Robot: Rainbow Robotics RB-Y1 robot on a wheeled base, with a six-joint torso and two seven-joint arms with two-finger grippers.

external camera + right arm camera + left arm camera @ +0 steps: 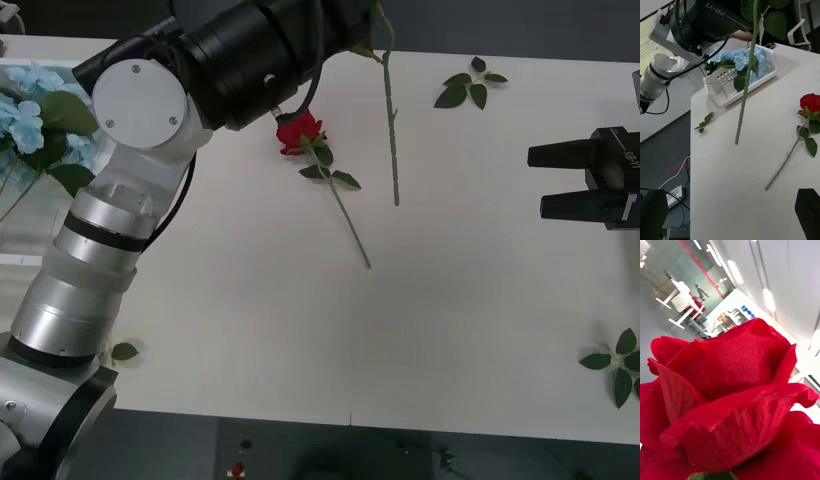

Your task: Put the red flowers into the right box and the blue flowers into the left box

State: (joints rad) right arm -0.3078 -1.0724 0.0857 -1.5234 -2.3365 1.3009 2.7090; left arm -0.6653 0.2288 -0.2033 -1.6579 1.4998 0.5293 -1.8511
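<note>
White table seen from above, with a shallow white plastic tray, the left box, at its far left edge. Pale blue flowers with big green leaves fill this tray, their thin stems trailing over its ribbed bottom.

One red rose lies flat near the middle of the table, its stem angled toward the robot. A second rose hangs upright above the table, its long green stem dangling free from the left arm, which reaches across the top. Its red bloom sits close before the left wrist camera; the left fingers are shut on the rose.

The right gripper, black-fingered, hovers at the right edge, spread apart and holding nothing. Loose leaf sprigs lie scattered around the table.
</note>
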